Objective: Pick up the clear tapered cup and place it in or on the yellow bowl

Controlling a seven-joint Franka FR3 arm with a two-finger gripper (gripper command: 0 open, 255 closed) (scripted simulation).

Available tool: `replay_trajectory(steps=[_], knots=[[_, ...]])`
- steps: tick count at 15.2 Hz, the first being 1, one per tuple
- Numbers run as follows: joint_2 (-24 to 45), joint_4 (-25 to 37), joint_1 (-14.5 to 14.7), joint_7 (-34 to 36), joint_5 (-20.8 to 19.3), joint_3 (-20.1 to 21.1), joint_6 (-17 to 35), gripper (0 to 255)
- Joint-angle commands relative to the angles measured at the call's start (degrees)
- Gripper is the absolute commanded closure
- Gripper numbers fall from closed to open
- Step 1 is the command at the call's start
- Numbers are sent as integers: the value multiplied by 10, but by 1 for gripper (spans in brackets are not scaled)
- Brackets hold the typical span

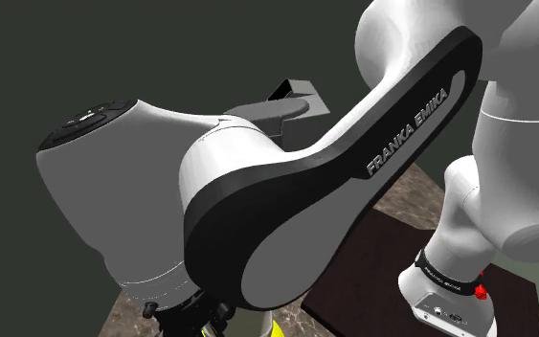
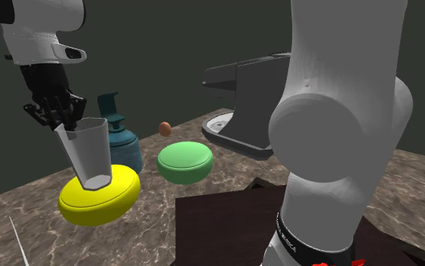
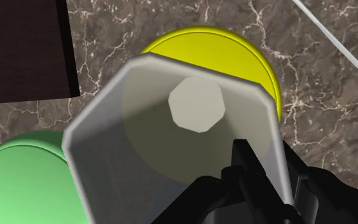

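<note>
While the white arm (image 1: 353, 163) looms large across the shoulder view, over in the second exterior view the black fingers (image 2: 66, 117) are clamped on the rim of the translucent grey tapered cup (image 2: 90, 155), and it hangs from them, open end up! The wrist view confirms the grip: one finger sits inside the cup's wall and the other outside it, pinching that wall between them. The cup leans a little, with its rim towards the second exterior view's left, and its narrow base sits right over the top of the shallow yellow bowl (image 2: 100, 196). Whether base and bowl touch, I can't tell from here. Look down through the cup in the wrist view and there's its pale flat bottom, with the yellow rim curving out beyond it. The bowl rests on the brown marbled desk (image 2: 7, 204). Just beside it, to the second exterior view's right, lies a shallow green bowl (image 2: 184, 161). Close behind the cup stands a teal pump bottle (image 2: 118, 140), and a small brown egg-shaped thing (image 2: 164, 129) sits farther back between bottle and green bowl. Farther right is a grey machine with an overhanging head (image 2: 252, 106), and the arm's dark brown stand (image 2: 226, 227) fills the near corner.
</note>
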Motion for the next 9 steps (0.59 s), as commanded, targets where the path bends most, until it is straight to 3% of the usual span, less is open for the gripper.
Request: replay_trajectory(steps=[1, 2, 7, 9], knots=[[0, 0, 0, 0, 0, 0, 0, 255], [0, 0, 0, 0, 0, 0, 0, 0], [0, 0, 0, 0, 0, 0, 0, 0], [-7, 31, -1, -3, 4, 1, -37, 0]])
